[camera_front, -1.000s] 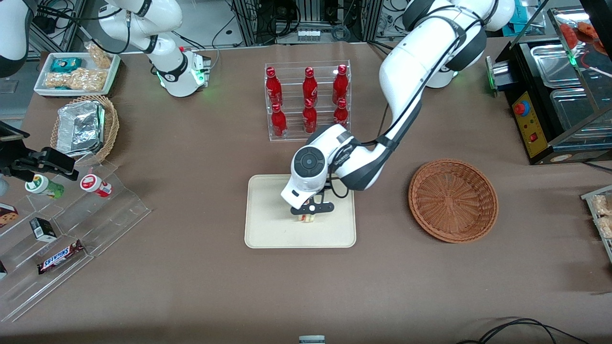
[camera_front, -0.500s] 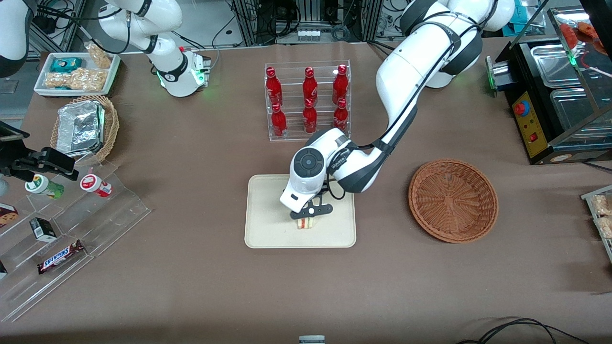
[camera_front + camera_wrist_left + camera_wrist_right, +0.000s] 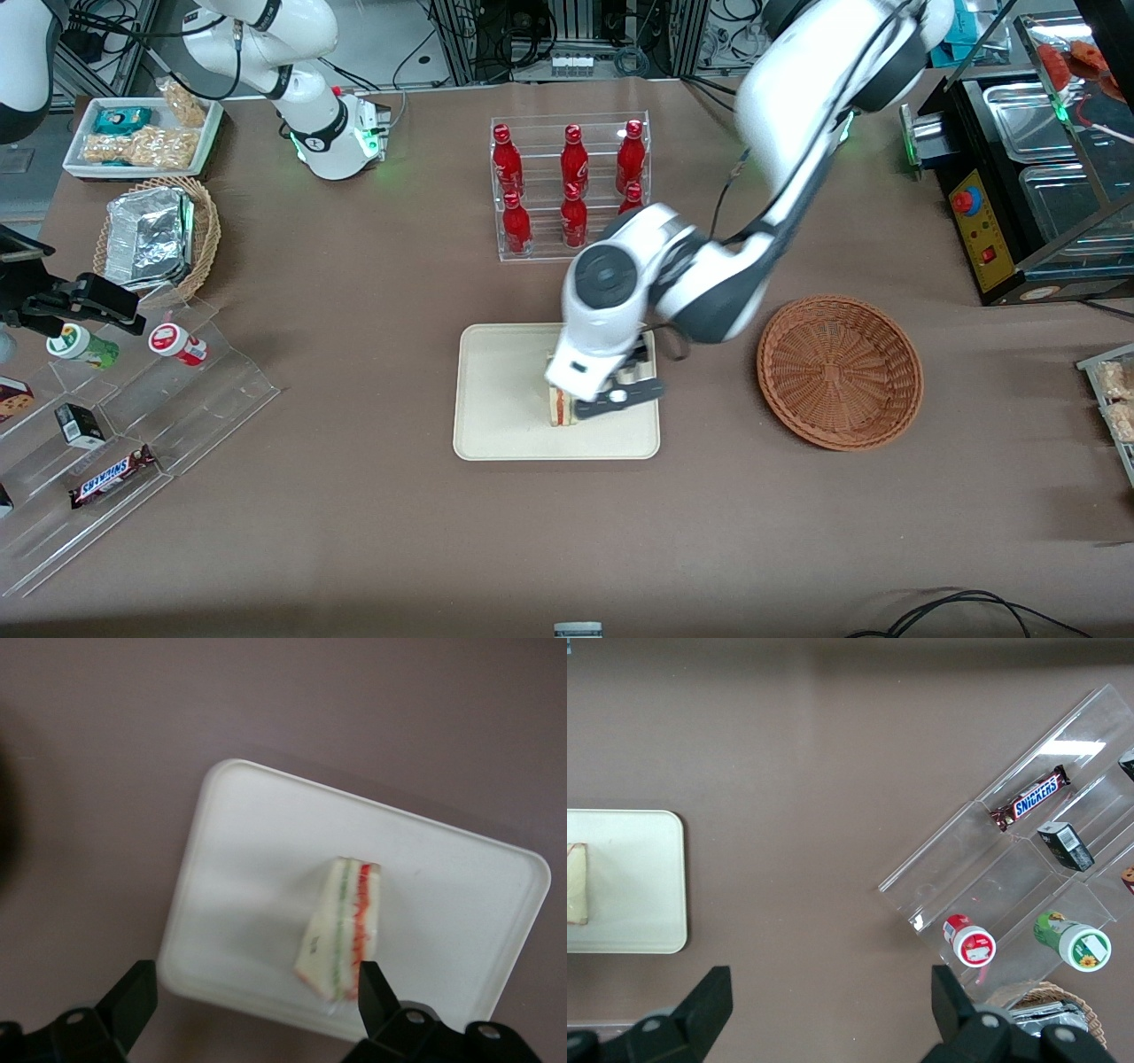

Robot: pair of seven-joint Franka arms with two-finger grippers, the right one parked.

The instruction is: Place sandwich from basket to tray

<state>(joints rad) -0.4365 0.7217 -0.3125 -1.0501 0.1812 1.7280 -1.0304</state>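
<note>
The sandwich (image 3: 561, 408), a pale wedge with red and green filling, lies on the cream tray (image 3: 496, 390), at about the middle. My left arm's gripper (image 3: 606, 400) hangs open above the tray, lifted off the sandwich and slightly to its basket side. In the left wrist view the sandwich (image 3: 345, 926) rests on the tray (image 3: 248, 850), and the gripper (image 3: 252, 992) stands wide apart with nothing between its black fingers (image 3: 133, 990). The reddish-brown basket (image 3: 839, 372) sits empty beside the tray, toward the working arm's end. The right wrist view shows the sandwich (image 3: 576, 883) on the tray (image 3: 638, 877).
A clear rack of red bottles (image 3: 571, 186) stands farther from the front camera than the tray. Toward the parked arm's end are a tan basket with a foil pack (image 3: 155, 235), a white snack tray (image 3: 142, 135) and an acrylic stand (image 3: 124, 416). A black appliance (image 3: 1019, 195) sits at the working arm's end.
The gripper has let go of the sandwich, risen off it and shifted toward the basket. The sandwich stays lying on the tray.
</note>
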